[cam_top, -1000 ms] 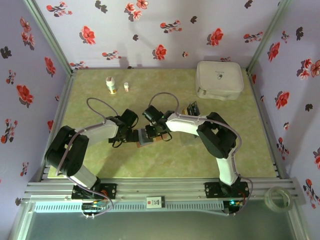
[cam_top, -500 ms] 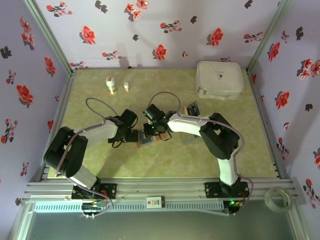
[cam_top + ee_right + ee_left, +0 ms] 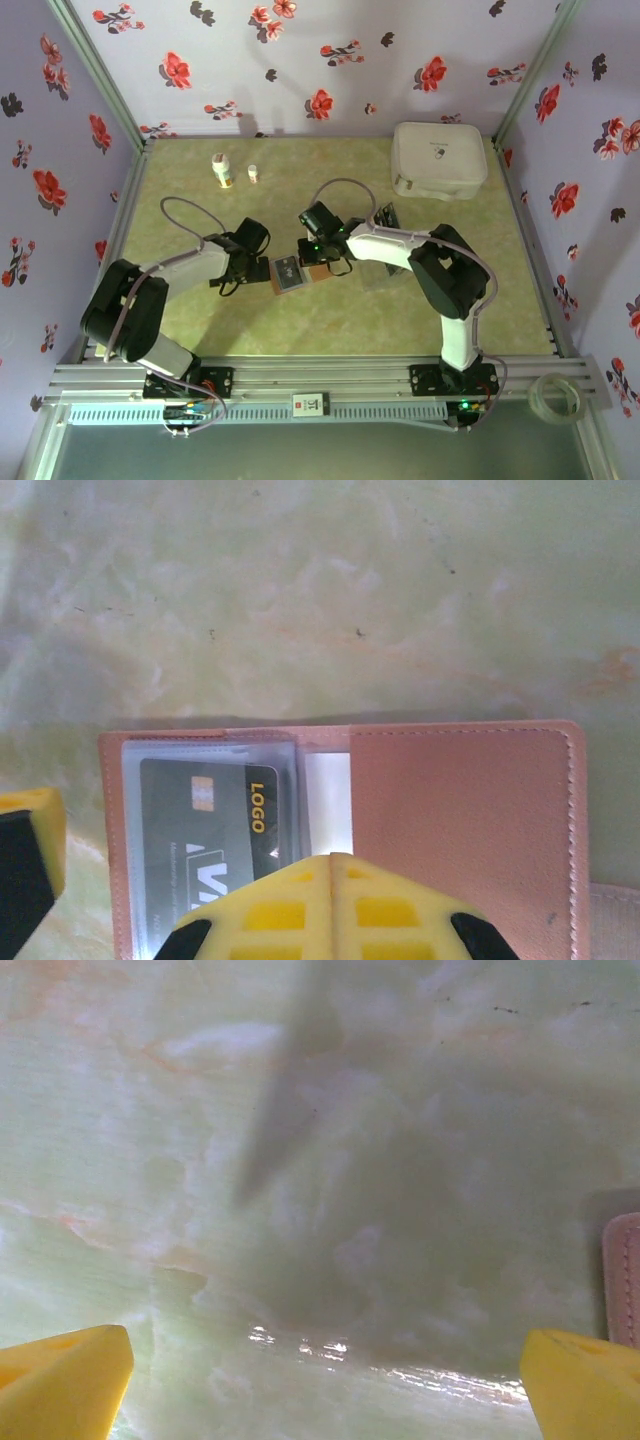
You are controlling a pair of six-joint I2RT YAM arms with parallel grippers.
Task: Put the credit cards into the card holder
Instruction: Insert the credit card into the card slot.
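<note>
The card holder (image 3: 288, 273) lies open at the centre of the worktop (image 3: 190, 180), a black credit card (image 3: 205, 825) in its clear pocket, with the left end effector (image 3: 261, 270) at its 9 o'clock and the right end effector (image 3: 314, 264) at 2 o'clock, the left spread, the right shut, both empty.

The desk (image 3: 330, 1210) is smooth and marbled, with a wet-looking gloss that throws glare between the left fingers (image 3: 60, 1375), which are matt yellow plastic. Just beyond the right fingers (image 3: 330, 905), the card holder (image 3: 460, 820) looks like matt, fine-grained stitched leather, perhaps imitation. Its clear plastic sleeve (image 3: 200, 751) covers a smooth black card (image 3: 190, 820).
</note>
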